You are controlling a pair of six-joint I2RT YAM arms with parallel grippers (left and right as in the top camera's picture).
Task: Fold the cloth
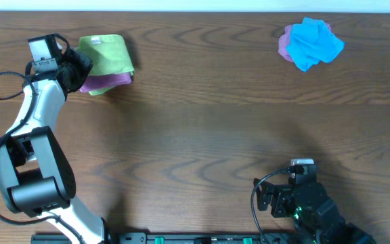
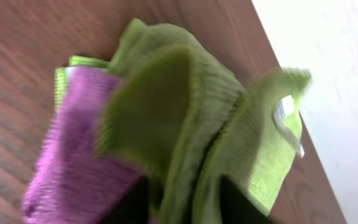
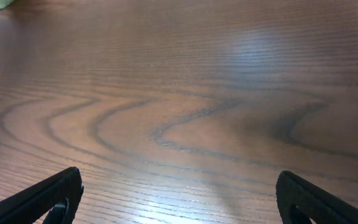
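Observation:
A folded green cloth point(image 1: 105, 54) lies on top of a purple cloth point(image 1: 107, 83) at the back left of the table. My left gripper point(image 1: 80, 68) is at their left edge, opening to let go of the green cloth. In the left wrist view the green cloth point(image 2: 191, 124) bunches up between the two dark fingers point(image 2: 182, 205), with the purple cloth point(image 2: 73, 155) under it to the left. My right gripper point(image 1: 296, 193) is open and empty over bare wood near the front edge, fingers wide apart point(image 3: 179, 196).
A crumpled blue cloth point(image 1: 315, 43) on a purple one point(image 1: 286, 42) sits at the back right. The white wall edge runs along the table's far side point(image 2: 328, 93). Cables loop by each arm base.

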